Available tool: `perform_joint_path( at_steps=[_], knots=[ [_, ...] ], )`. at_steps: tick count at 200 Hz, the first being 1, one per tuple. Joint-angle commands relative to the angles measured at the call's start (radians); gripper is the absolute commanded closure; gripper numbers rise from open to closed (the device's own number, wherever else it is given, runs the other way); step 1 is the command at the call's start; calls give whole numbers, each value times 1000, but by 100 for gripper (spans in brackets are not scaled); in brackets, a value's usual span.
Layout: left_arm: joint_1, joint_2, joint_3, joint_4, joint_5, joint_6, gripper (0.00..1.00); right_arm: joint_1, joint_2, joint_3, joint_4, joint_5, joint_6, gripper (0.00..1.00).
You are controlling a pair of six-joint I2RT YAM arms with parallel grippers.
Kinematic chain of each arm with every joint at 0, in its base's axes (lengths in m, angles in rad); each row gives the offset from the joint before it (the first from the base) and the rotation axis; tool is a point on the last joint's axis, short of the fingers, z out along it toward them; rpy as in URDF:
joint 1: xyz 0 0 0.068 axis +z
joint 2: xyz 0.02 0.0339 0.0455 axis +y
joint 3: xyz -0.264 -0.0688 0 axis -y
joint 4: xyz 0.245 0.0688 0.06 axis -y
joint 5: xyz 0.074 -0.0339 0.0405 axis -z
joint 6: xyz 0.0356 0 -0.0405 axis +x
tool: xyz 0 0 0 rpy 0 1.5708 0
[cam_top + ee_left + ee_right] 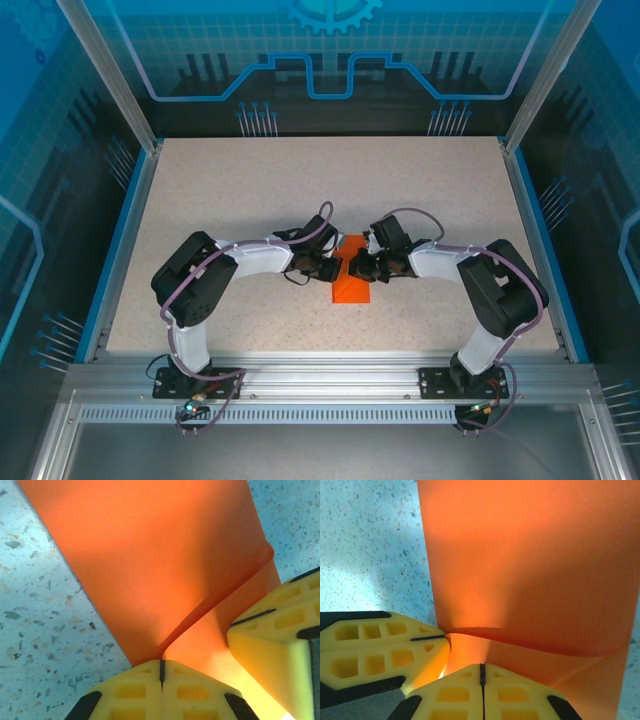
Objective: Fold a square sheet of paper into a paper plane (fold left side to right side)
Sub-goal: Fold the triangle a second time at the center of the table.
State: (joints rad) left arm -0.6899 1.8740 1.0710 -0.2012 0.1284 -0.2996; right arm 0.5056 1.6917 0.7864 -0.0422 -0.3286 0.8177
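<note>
paper: orange paper sheet [352,285] lies mid tabletop [250,190], one flap lifted | left end effector [161,672]: fingers together, pinching the flap edge | right end effector [481,676]: same pinch, likely so the flap folds over evenly

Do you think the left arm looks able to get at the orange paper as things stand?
Very likely yes: the left pincer appears shut on a lifted flap of the orange paper. The right pincer pinches the paper close beside it but does not seem to block it.
</note>
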Motion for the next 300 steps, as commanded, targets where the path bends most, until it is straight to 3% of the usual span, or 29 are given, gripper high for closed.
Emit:
perform_joint_path(
  at_steps=[1, 88, 161, 187, 240, 300],
  knots=[
    [-4, 39, 9, -43, 10, 27, 97, 8, 18, 8, -46, 22, -24, 94],
    [-4, 8, 25, -69, 3, 23, 93, 10, 29, -19, -103, 67, -19, 94],
    [1, -117, 40, -156, -19, 5, 74, 8, 21, -36, -97, 72, -14, 94],
    [0, -165, 16, -150, 75, -20, 74, 8, 20, -34, -97, 69, -15, 94],
    [-2, -142, -56, -18, 410, -140, 76, 8, 20, -35, -97, 68, -18, 94],
    [-3, -79, -67, 12, 427, -148, 77, 10, 21, -33, -102, 66, -17, 94]
  ],
)
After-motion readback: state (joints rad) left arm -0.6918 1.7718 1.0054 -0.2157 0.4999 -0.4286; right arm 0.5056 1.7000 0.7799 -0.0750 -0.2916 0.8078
